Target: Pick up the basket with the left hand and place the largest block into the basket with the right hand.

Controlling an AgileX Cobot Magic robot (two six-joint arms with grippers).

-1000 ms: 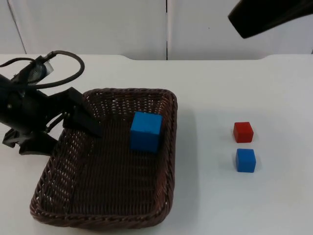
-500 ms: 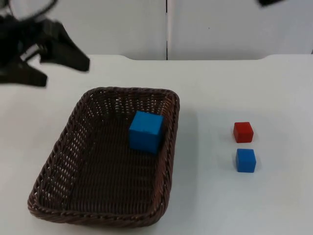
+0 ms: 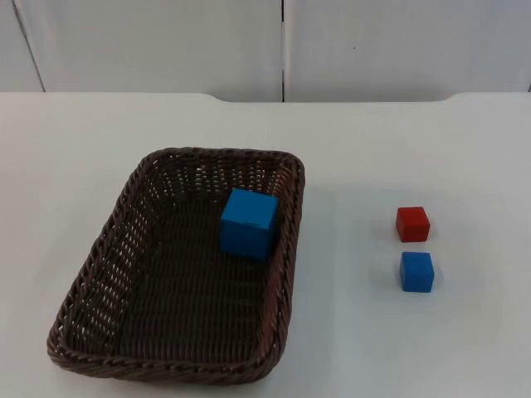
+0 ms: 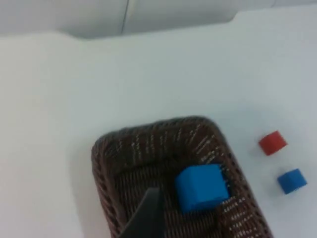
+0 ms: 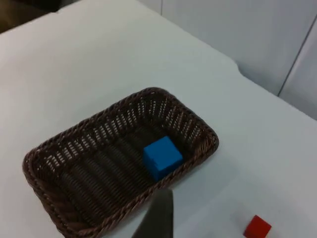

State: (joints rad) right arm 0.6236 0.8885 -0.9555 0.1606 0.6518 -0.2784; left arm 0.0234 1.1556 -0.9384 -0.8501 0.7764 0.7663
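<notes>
One big blue cube sits inside the woven brown wicker basket.
Smooth small red cube and blue cube rest on the table; gripper fingers: cannot tell.

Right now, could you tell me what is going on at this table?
Nothing is being handled at this moment. The brown wicker basket rests on the white table with the large blue block inside it, near its far right corner. A small red block and a small blue block sit on the table to the basket's right, close together but apart. Both wrist cameras look down on the basket from well above, and both arms are still moving, clear of it.
</notes>
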